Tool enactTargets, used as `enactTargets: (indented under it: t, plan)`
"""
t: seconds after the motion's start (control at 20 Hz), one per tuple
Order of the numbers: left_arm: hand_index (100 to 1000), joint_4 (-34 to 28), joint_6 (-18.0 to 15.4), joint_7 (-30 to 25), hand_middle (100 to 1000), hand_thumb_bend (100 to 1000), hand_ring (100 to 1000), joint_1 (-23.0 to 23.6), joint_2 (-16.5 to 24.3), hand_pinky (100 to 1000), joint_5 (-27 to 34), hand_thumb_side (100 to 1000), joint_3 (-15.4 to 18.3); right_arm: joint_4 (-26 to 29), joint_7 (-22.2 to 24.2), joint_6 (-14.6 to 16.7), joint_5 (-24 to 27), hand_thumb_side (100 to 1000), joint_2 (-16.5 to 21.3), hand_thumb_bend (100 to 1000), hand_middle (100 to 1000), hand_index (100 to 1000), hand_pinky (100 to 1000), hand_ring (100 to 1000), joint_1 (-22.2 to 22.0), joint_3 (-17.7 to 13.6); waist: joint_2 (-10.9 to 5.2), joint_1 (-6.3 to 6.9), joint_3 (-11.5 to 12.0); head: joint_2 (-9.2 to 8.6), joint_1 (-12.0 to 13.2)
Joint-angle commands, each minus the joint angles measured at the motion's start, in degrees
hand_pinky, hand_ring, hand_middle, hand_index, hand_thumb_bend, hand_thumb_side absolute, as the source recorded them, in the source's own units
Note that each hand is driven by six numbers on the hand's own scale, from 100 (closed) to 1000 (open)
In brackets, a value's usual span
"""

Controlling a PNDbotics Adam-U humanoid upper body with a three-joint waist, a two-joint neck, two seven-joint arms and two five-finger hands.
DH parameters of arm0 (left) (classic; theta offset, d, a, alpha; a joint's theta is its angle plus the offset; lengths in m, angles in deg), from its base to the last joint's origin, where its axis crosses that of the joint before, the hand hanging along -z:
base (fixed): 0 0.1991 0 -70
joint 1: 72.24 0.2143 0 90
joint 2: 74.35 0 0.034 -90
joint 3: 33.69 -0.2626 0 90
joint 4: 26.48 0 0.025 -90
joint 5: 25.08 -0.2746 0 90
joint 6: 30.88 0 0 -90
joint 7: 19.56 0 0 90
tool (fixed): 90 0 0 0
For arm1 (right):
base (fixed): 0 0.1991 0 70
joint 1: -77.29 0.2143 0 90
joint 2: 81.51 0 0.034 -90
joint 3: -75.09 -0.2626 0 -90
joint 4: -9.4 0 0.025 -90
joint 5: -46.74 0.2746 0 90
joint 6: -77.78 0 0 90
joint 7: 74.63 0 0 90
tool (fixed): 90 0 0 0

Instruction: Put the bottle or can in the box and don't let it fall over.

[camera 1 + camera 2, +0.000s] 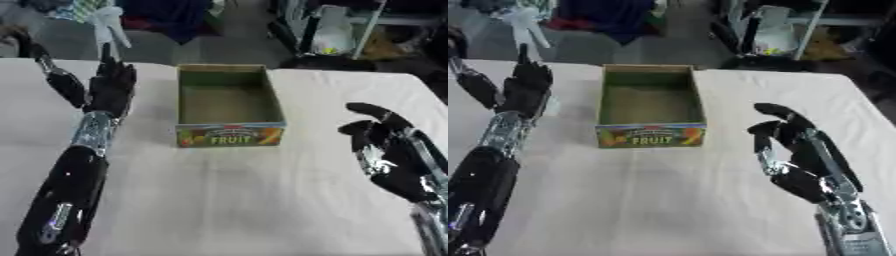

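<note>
A white spray bottle showed at the left hand, but how it would handle was only a guess: likely light, smooth and tippy, best held around its middle. The box [229, 106] sat empty on the white table [227, 200]. The left hand [109, 85] was beside it, fingers mostly curled. The right hand [794, 145] hung open, holding nothing.

Box [229, 100] — olive-green walls, colourful "FRUIT" front; table [245, 200] white; robot hands black-silver.
</note>
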Motion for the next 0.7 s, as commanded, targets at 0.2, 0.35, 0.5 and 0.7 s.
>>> enactTargets:
  t: [0.2,0.35,0.5,0.7]
  plan:
    - [957,2.5,0.0,-0.2,125,777,100,-3.5,2.5,100,0.9,765,0.2,0.5,0.3,0.1,0.5,262,0.3,100,840,818,772,690,0.8,0.3,-0.17,-0.15,-0.6,-1.01,0.6]
    - [957,4.2,0.1,-0.4,124,782,100,-4.5,2.8,100,1.0,768,0.1,0.5,0.4,0.1,0.5,261,0.2,100,840,818,772,690,0.9,0.4,-0.11,-0.25,-0.8,-1.07,0.7]
    - [957,5.7,0.1,-0.5,124,785,100,-5.7,3.2,100,1.3,767,0.1,0.5,0.6,0.1,0.6,261,0.2,100,841,818,772,690,1.0,0.5,0.02,-0.32,-1.1,-1.03,1.0]
    - [958,7.1,0.1,-0.8,125,783,100,-7.3,3.8,100,1.8,760,0.0,0.6,0.8,0.2,0.7,261,0.2,100,841,818,772,690,1.1,0.7,0.16,-0.42,-1.6,-1.01,1.4]
